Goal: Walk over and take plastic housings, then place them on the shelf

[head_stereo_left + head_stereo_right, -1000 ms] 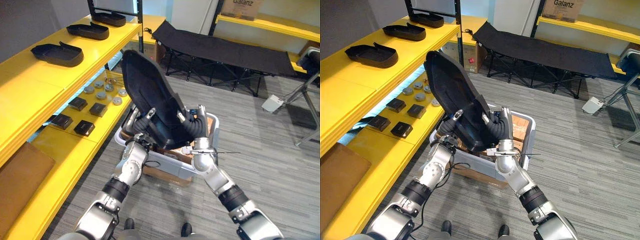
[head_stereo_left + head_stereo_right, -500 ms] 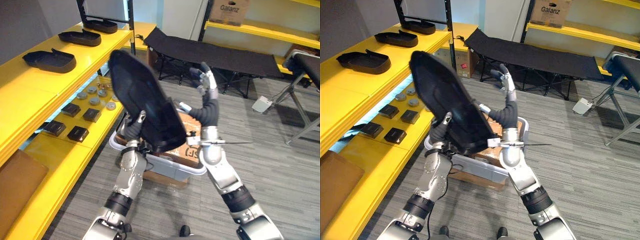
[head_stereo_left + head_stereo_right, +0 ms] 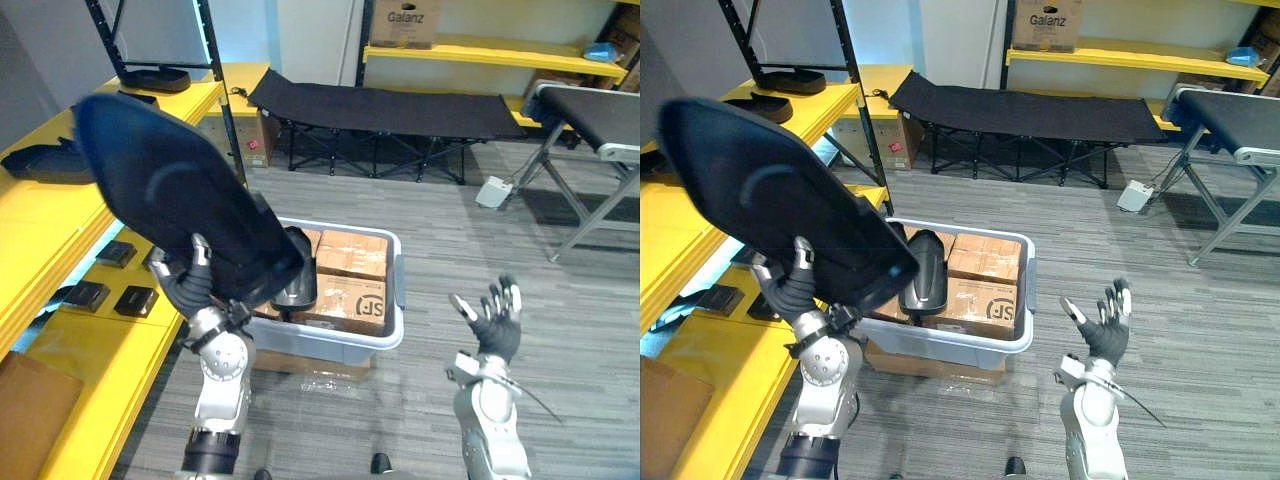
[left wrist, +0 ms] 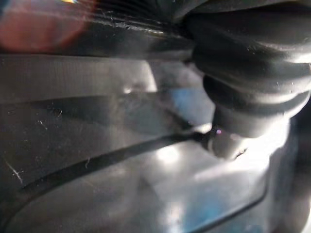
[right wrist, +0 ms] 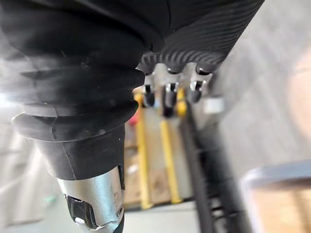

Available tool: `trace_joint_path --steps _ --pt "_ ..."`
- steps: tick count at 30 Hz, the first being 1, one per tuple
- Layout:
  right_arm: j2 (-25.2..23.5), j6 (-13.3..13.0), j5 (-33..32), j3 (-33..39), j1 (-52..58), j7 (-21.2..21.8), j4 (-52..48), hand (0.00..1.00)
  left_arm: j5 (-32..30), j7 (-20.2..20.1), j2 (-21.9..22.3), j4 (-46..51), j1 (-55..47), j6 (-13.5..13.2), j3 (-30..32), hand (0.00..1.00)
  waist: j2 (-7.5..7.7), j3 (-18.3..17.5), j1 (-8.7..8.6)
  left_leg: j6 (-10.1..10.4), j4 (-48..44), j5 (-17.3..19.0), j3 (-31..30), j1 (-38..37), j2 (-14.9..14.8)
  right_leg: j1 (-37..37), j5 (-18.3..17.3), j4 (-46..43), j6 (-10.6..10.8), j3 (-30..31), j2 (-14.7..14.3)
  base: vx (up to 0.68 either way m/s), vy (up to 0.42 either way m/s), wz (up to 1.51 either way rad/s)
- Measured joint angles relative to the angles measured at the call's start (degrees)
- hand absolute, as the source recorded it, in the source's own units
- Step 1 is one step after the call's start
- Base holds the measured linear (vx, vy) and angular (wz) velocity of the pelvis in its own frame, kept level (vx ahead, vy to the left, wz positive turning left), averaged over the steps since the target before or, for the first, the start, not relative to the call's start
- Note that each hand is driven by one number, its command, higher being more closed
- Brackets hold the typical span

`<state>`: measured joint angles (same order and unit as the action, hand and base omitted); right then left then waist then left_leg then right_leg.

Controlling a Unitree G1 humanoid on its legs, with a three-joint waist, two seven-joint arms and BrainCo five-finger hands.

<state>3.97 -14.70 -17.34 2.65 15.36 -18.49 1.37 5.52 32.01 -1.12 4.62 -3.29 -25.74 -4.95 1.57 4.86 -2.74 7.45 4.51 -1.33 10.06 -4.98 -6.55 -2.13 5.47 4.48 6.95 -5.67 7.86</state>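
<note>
On your left runs the yellow shelf (image 3: 50,345), with small dark blocks (image 3: 135,300) on its lower board and shelved housings (image 3: 150,78) on the top board. Your left hand (image 3: 190,287) clasps the lower edge of the black plastic housing (image 3: 165,195), which is raised and tilted above the shelf's near edge. I judge this the carry-to-shelf step. Next you need to swing it left over a bare stretch and lay it flat before letting go. In the middle, the grey bin (image 3: 340,345) holds cardboard boxes (image 3: 350,255) and two more housings (image 3: 297,282). On the right, your right hand (image 3: 495,328) hangs over the grey carpet (image 3: 450,230), fingers spread, holding nothing. At the far side stands a black folding cot (image 3: 380,100)
</note>
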Motion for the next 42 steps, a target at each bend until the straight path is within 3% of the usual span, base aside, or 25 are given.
trace_joint_path --steps 4,11,15,17,20,22,24,25,26,27,28,29,31,32,33,35,37,42 --pt "-0.1 0.0 0.1 -0.5 1.2 3.6 0.4 0.0 2.6 -6.0 -0.3 3.7 -4.2 0.2 -1.3 1.0 -0.13 -0.1 0.35 0.0 0.0 0.3 0.0 0.1 0.1 0.1 -0.2 -0.1 0.0 0.0 0.1 0.0 0.002 0.01" --pt "0.5 -1.2 -0.8 -0.7 -1.8 8.7 4.4 0.0 2.4 -5.9 -0.8 4.9 -5.3 1.0 -1.1 1.0 -1.51 -0.9 0.72 -0.4 0.0 -0.3 -5.1 3.3 1.4 0.0 -1.3 -0.8 0.9 -4.9 1.5 0.0 0.007 0.37" --pt "1.0 -2.7 -1.6 -2.8 -5.4 7.5 8.9 0.0 -1.5 -5.8 -0.7 8.7 -7.4 3.2 3.3 1.0 -1.7 -0.9 4.07 -1.4 0.0 -1.4 -13.0 4.0 3.3 -2.5 -3.9 -4.9 1.7 -11.4 3.4 0.05 0.011 0.97" --pt "0.5 -3.1 -1.7 -4.1 -7.3 6.5 9.6 0.0 -1.5 -5.9 -0.8 10.6 -9.5 4.5 7.8 1.0 -1.7 -0.9 5.46 -1.6 0.0 -1.6 -16.5 4.1 3.8 -3.3 -5.9 -7.8 1.7 -11.5 3.9 0.05 0.01 1.03" --pt "0.8 -4.5 -0.9 -4.2 -10.2 4.5 9.6 0.0 0.4 -7.0 -0.7 12.4 -14.0 5.2 15.5 1.0 -1.06 -0.6 7.45 -1.4 0.0 -1.9 -22.3 4.4 4.2 -5.1 -8.9 -11.3 1.1 -11.5 4.0 0.05 -0.002 1.02" --pt "1.5 -4.7 1.1 -4.2 -13.6 3.4 9.6 0.0 3.8 -8.0 -0.5 13.1 -18.3 5.1 20.6 1.0 -0.37 -0.4 9.9 -0.8 0.0 -2.3 -24.0 5.1 4.2 -5.2 -11.0 -12.2 1.2 -11.7 3.9 -0.01 -0.048 0.49" --pt "2.1 -4.5 1.7 -4.1 -15.3 3.4 9.5 0.0 3.6 -8.3 -0.2 13.3 -19.8 4.9 21.5 1.0 -0.27 0.1 10.35 -0.3 0.0 -2.6 -25.5 5.5 4.4 -6.1 -12.1 -12.0 1.2 -12.7 3.8 -0.04 -0.082 0.61" --pt "2.2 -3.2 2.4 -2.8 -15.0 3.6 8.6 0.0 3.4 -10.5 -0.1 13.7 -19.6 4.6 21.2 1.0 -0.17 0.5 9.64 -1.0 0.2 -2.5 -25.9 7.6 4.6 -7.4 -13.8 -11.7 1.6 -16.5 4.0 -0.06 -0.096 1.36" --pt "2.1 -2.4 2.4 -0.9 -13.7 3.6 7.5 0.0 3.4 -11.9 -0.1 14.0 -18.7 4.6 20.0 1.0 -0.4 1.1 8.52 -1.4 -0.6 -2.5 -22.8 9.3 3.8 -8.9 -14.0 -11.6 1.8 -20.7 3.8 -0.07 -0.107 1.77" --pt "2.2 -1.9 2.4 0.8 -12.5 3.6 6.4 0.0 3.4 -13.3 -0.2 14.1 -17.8 4.5 18.8 1.0 -0.11 1.5 7.5 -3.1 -1.5 -2.5 -19.9 10.6 3.4 -10.1 -14.0 -11.5 1.8 -23.8 3.9 -0.03 -0.01 2.19" --pt "2.1 -1.1 2.4 4.5 -9.4 3.3 4.7 0.0 3.5 -16.6 -0.2 14.1 -16.2 4.1 15.6 1.0 -0.36 2.1 5.73 -6.0 -3.8 -2.9 -12.3 13.7 2.0 -11.2 -14.0 -11.4 1.8 -29.3 3.9 -0.02 0.033 2.35" --pt "2.0 -0.9 2.4 7.2 -6.6 2.9 3.2 0.0 3.4 -18.9 -0.2 14.1 -15.1 3.8 12.7 1.0 -1.21 2.8 5.02 -7.1 -5.6 -3.3 -3.3 16.1 0.0 -12.1 -14.0 -11.6 1.9 -33.0 4.0 0.0 0.112 2.12" --pt "2.0 -1.1 2.4 9.1 -3.9 2.2 1.8 0.0 3.4 -20.6 -0.2 14.3 -14.6 3.8 9.7 1.0 -2.52 3.6 4.91 -6.7 -6.1 -5.8 3.7 17.4 -1.0 -12.2 -14.9 -13.0 3.2 -34.5 5.2 0.03 0.131 1.09" --pt "2.1 -1.2 2.4 9.2 -3.9 2.2 1.8 0.0 3.4 -20.9 -0.2 14.3 -14.9 3.9 9.2 1.0 -3.23 4.3 5.17 -5.8 -6.2 -8.2 3.4 17.3 -0.7 -12.1 -15.3 -14.0 3.8 -33.9 5.9 0.03 0.131 0.28" --pt "1.5 -1.3 2.4 8.4 -4.2 2.4 1.9 0.0 3.4 -20.9 -0.7 14.3 -14.9 4.2 9.3 1.0 -2.94 4.8 5.47 -5.4 -6.8 -8.6 4.1 17.1 -0.2 -11.9 -15.9 -14.7 4.2 -32.8 7.1 0.02 0.121 -0.16" --pt "0.4 -2.5 2.4 6.3 -5.3 3.3 1.9 0.0 3.6 -20.8 -0.9 14.2 -14.8 4.7 10.4 1.0 -1.87 6.1 5.54 -5.9 -9.5 -6.4 5.7 17.0 0.4 -11.5 -16.9 -16.0 3.8 -29.8 9.0 0.0 0.101 -0.32" --pt "-0.1 -3.3 2.5 4.6 -7.6 4.5 1.6 0.0 4.5 -20.7 -1.2 13.4 -14.8 4.7 11.4 1.0 -0.52 8.2 6.38 -6.1 -16.3 -2.7 7.4 18.2 -0.6 -10.8 -17.4 -17.9 4.2 -27.1 10.2 -0.04 0.074 -0.45" --pt "-0.5 -4.7 5.9 4.3 -8.8 2.3 1.3 0.0 8.5 -20.1 -1.8 11.9 -13.9 4.7 11.0 1.0 -0.65 10.9 6.54 -6.7 -31.8 6.0 5.7 24.3 -2.3 -9.9 -23.0 -25.3 6.7 -26.8 12.7 -0.03 0.109 0.03"
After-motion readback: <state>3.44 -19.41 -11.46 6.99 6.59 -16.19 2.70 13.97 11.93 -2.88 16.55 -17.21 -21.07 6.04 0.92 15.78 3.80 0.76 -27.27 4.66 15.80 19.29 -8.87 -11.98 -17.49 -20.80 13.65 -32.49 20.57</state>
